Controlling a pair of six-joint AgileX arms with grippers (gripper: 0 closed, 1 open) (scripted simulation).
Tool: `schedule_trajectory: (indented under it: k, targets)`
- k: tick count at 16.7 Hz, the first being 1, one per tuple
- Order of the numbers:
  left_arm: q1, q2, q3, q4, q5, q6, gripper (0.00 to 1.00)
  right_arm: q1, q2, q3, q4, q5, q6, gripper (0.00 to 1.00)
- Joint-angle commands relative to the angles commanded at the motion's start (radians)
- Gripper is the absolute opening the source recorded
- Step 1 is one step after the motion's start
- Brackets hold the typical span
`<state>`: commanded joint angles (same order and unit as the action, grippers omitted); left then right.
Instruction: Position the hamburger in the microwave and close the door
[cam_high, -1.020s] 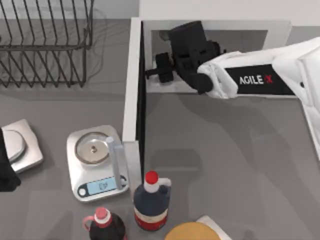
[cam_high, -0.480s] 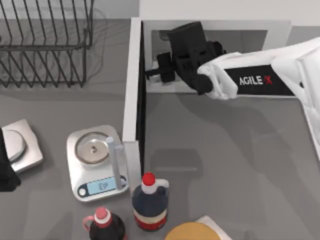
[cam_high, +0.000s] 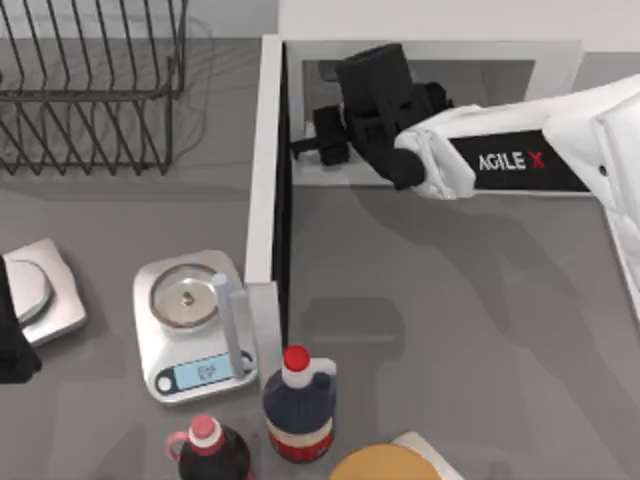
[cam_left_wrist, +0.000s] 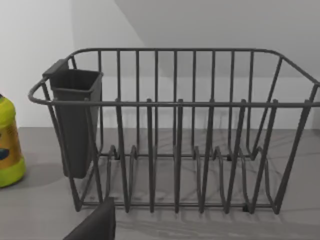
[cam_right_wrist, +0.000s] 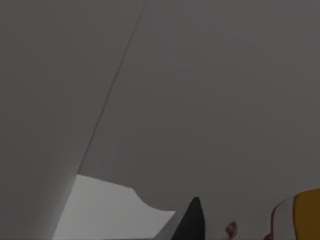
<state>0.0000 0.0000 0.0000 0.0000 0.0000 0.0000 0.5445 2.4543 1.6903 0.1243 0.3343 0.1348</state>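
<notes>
The hamburger is the thing to watch, and from above I cannot pick it out: the right claw has reached into the microwave, and its black wrist body covers whatever lies under it. The claw's tips point toward the cavity's left wall, just beside the hinge end of the door. That door stands wide open, a white slab running edge-on from the cavity out toward the near side of the worktop, its long axis square to the microwave's front. Beside the door's free end are a kitchen scale and a dark bottle with a red cap. The right arm is by far the nearer to both burger and door.

From the left wrist, the view takes in a wire dish rack and a yellow-green bottle; the left claw sits parked at the worktop's left edge, well apart from the microwave, and I cannot tell how its fingers stand.

From the right wrist, the view is dim grey cavity wall. One dark fingertip rises at the frame's edge, and just beside it a cream and orange-yellow lump, the hamburger, near the claw and inside the cavity. Whether the claw has hold of it or has let go, I cannot tell. I would judge the door's far edge to be the next target.
</notes>
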Motion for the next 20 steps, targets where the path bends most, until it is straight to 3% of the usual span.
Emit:
schedule_trajectory:
  k: [7,20]
  targets:
    - [0.0,0.0,0.0,0.0,0.0,0.0,1.0,0.057,-0.104,-0.045,0.064,0.013,0.071,1.0]
    - [0.0,0.0,0.0,0.0,0.0,0.0,1.0,0.244,-0.366,-0.537,0.12,0.125,0.202,1.0]
